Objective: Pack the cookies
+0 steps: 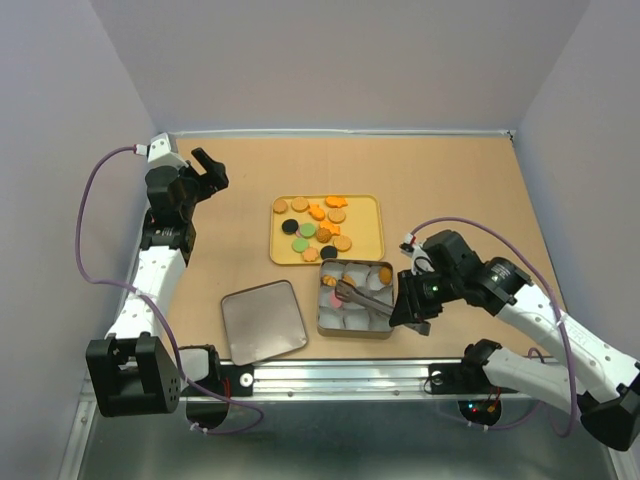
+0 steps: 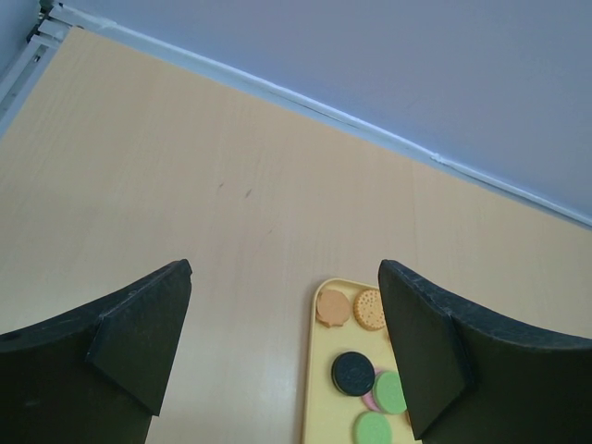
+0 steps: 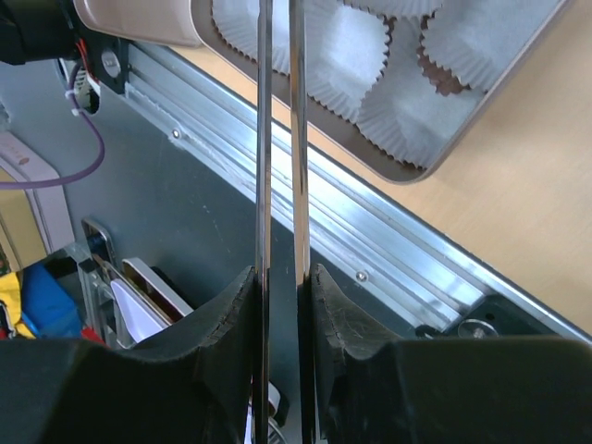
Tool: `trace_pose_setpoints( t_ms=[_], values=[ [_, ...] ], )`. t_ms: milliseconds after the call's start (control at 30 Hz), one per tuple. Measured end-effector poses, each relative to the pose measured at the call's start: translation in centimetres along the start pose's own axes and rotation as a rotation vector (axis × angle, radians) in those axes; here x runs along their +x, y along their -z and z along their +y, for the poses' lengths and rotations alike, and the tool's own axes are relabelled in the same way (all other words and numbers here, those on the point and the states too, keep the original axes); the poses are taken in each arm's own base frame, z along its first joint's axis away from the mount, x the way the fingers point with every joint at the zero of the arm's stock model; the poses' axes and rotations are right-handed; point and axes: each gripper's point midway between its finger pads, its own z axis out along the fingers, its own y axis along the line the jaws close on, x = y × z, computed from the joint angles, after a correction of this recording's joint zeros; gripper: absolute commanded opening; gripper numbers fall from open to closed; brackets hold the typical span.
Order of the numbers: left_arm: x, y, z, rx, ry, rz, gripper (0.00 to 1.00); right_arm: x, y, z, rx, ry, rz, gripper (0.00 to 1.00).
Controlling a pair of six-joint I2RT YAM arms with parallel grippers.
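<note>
Hidden at the tong tips: in the top view the metal tongs (image 1: 362,295) end over the left cups of the tin (image 1: 355,331), by a pink disc; whether they pinch it cannot be told.
Cut off, right wrist view: the tongs' (image 3: 264,139) blades run out of the top edge, tips unseen.
Cut off, left wrist view: only a corner of the yellow tray (image 2: 313,388) shows, partly behind a finger.
Cookies: most of the cookies (image 1: 318,228) lie on the yellow tray (image 1: 372,205); a few sit in the tin's white paper cups (image 1: 355,272).
Right gripper (image 1: 410,305): pressed together on the tongs' handle.
Left gripper (image 1: 208,168): spread wide, empty, raised at the far left, well apart from the tray.
Whole only in the top view: the tin lid (image 1: 263,320) flat just left of the tin.
Clearest in the left wrist view: biscuit texture and a black sandwich cookie among the cookies (image 2: 353,372).
</note>
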Motion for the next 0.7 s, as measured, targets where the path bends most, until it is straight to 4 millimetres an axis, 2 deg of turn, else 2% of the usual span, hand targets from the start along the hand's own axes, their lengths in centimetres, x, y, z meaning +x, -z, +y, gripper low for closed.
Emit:
trace_pose_setpoints(
  t_ms=[200,333,433,533,700],
  values=[
    [0.0,0.0,0.0,0.001,0.000,0.001,0.93,-1.2,-0.9,0.2,-0.005,0.008,-0.010,0.28],
    [0.1,0.0,0.0,0.001,0.000,0.001,0.93,-1.6,-1.5,0.1,-0.003,0.011,-0.005,0.36],
    [0.2,0.1,0.1,0.000,-0.001,0.003,0.93,-1.9,-1.8,0.1,-0.006,0.027,-0.010,0.49],
    [0.1,0.2,0.0,0.002,-0.001,-0.001,0.93,-1.8,-1.8,0.2,-0.008,0.042,-0.008,0.54],
    [0.1,0.2,0.0,0.002,-0.001,-0.001,0.93,-1.9,-1.5,-0.1,0.017,0.051,-0.009,0.54]
  ],
)
